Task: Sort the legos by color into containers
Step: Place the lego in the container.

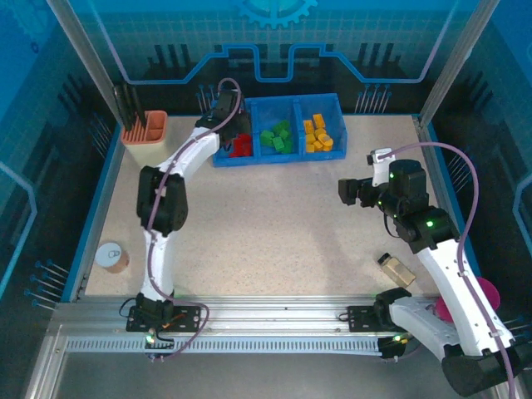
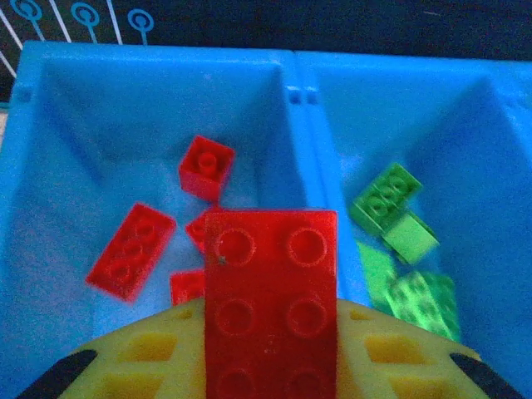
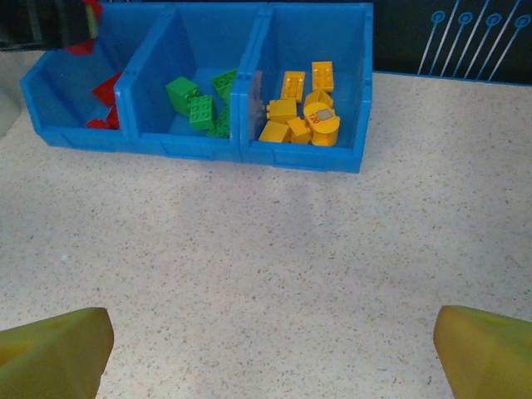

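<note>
My left gripper (image 1: 226, 125) hangs over the left compartment of the blue bin (image 1: 274, 161), shut on a red lego (image 2: 271, 291) that stands between its yellow fingers (image 2: 145, 353). Below it lie loose red legos (image 2: 130, 249), and green legos (image 2: 386, 195) sit past the divider. From above, the compartments hold red legos (image 1: 242, 146), green legos (image 1: 277, 138) and orange-yellow legos (image 1: 317, 135). My right gripper (image 1: 345, 191) hovers open over bare table at the right, its fingertips (image 3: 54, 349) far apart with nothing between them. It faces the bin (image 3: 199, 145).
A peach slotted holder (image 1: 145, 131) stands left of the bin. A small round can (image 1: 110, 256) sits at the table's left edge. Near the right arm lie a small bottle (image 1: 397, 268) and a pink cup (image 1: 486, 295).
</note>
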